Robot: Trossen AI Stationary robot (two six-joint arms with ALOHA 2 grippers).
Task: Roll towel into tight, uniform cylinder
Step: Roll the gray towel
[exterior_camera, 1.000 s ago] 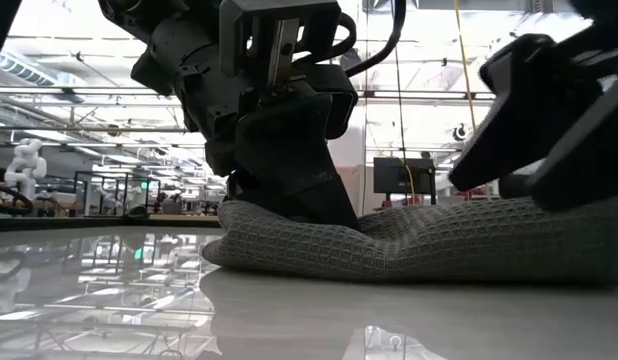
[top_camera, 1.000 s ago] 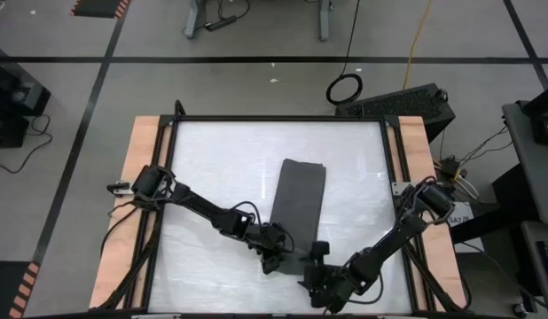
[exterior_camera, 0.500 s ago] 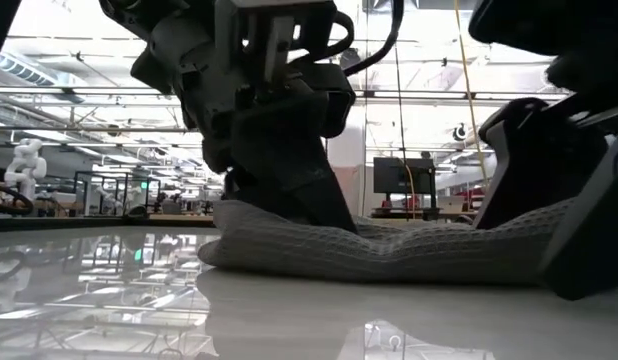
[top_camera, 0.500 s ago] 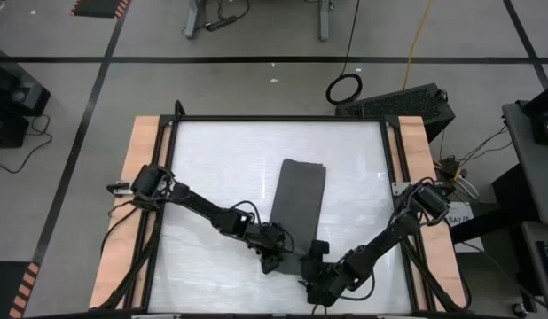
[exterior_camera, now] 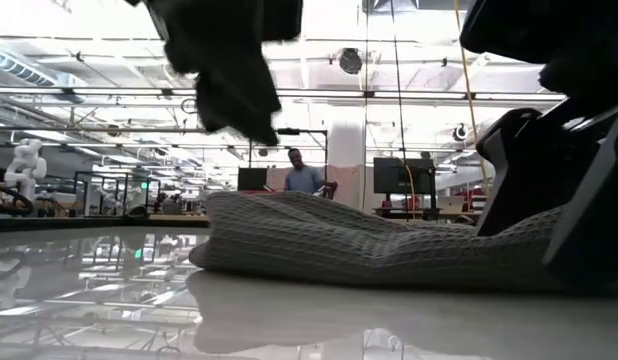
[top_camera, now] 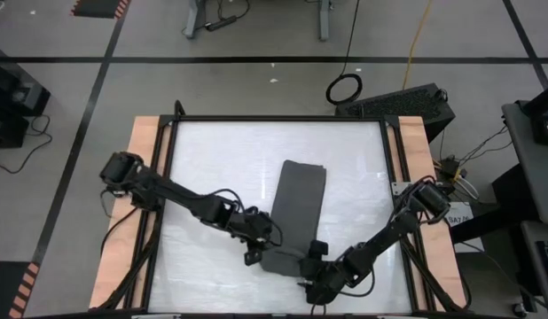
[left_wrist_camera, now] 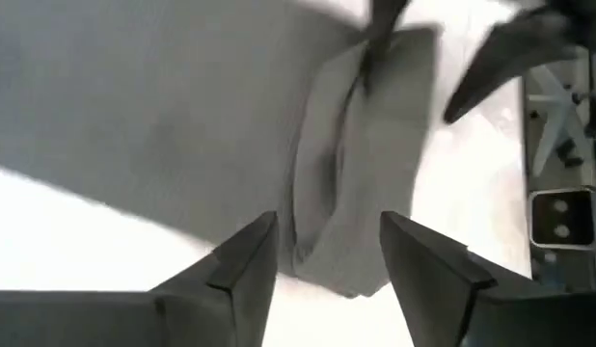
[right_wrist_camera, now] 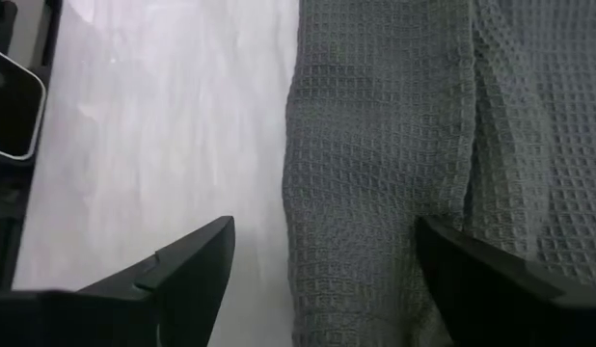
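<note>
High view – towel (top_camera: 296, 208): long dark strip on the white table (top_camera: 221, 159), running from mid-table toward the near edge; near end bunched into a short, loose fold, far end flat.
High view – left gripper (top_camera: 256, 252): just beside the left side of the near fold, apart from the cloth. Judged: clear of the fold so it can re-grip.
High view – right gripper (top_camera: 311, 270): at the near end, on the right part of the fold. Judged: pins the turn so it does not spring open.
Low view – towel (exterior_camera: 369, 245): low waffle-weave hump lying on the tabletop, thicker at one end; roll barely begun and not yet tight.
Low view – left gripper (exterior_camera: 239, 90): hangs above the cloth, no contact.
Low view – person (exterior_camera: 299, 172): far off in the room behind, away from the table.
Left wrist view – left gripper (left_wrist_camera: 327, 255): fingers parted, nothing between them; fold seen beyond the gap.
Right wrist view – right gripper (right_wrist_camera: 322, 260): fingers spread wide; the towel (right_wrist_camera: 394, 145) edge runs between them. Whether the tips press the cloth: cannot tell.
</note>
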